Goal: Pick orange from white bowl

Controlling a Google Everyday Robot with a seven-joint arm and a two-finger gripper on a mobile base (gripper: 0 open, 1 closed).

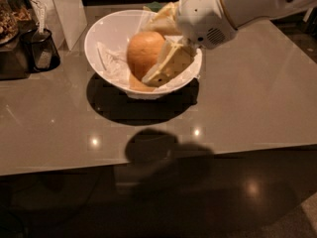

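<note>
We see the grey table (247, 108) spread beneath the gripper (151, 53), with the white bowl (99, 38) directly under it. Its two fingers clasp the orange (141, 48) between them. A dark cup (44, 48) stands well off to its left.

The white bowl (106, 33) sits on the table (257, 103), with a dark cup (43, 51) to its left. The orange (142, 51) is above the bowl. The gripper (154, 53) reaches in from the right, fingers (171, 63) clamped before and behind it.
</note>
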